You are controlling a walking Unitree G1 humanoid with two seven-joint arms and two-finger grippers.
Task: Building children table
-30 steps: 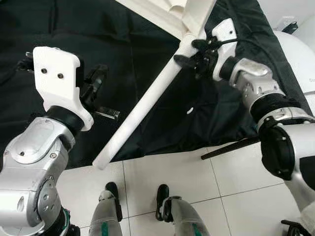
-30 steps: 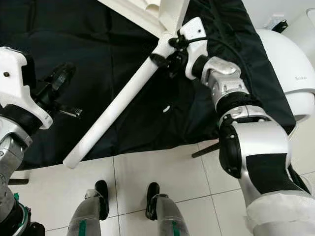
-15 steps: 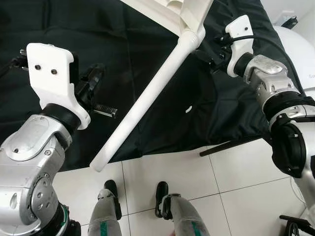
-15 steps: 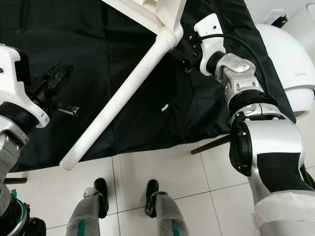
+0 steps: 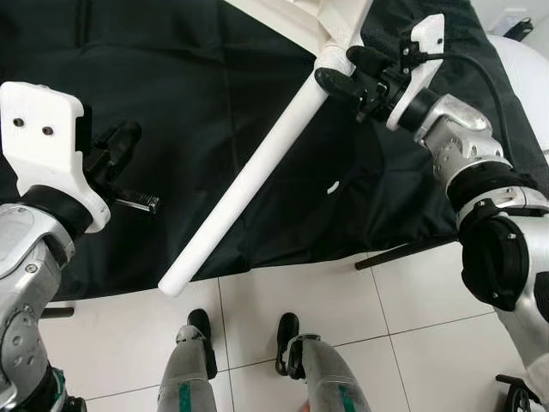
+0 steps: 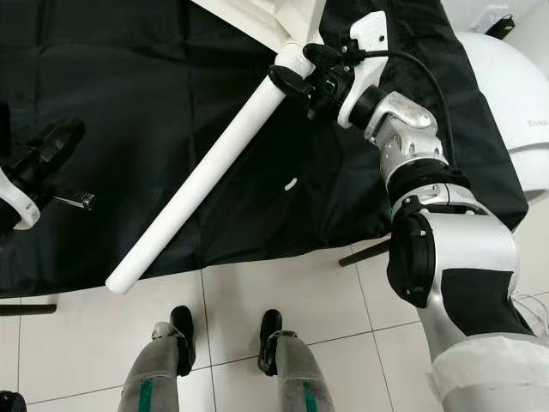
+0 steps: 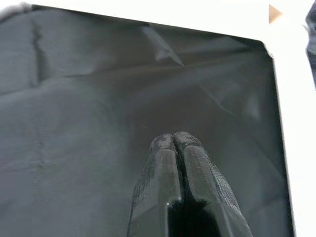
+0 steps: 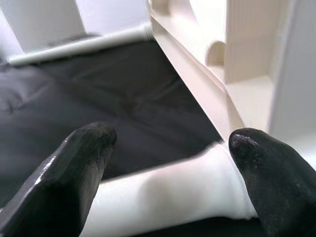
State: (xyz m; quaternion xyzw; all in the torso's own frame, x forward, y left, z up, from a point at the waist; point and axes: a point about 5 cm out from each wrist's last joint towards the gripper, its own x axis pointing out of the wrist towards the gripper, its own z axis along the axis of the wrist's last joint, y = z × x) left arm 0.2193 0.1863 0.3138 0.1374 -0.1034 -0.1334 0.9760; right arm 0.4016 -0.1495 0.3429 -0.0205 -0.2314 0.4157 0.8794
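Where fitted, long white leg (image 5: 257, 172)

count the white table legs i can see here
2: one long white leg slants from the table frame down over the black cloth, the right tool straddling its upper end. A second leg lies beyond. Others may be hidden.

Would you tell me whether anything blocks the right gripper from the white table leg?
Nothing visible does: the right gripper has its jaws open astride the white table leg, near where it joins the table frame.
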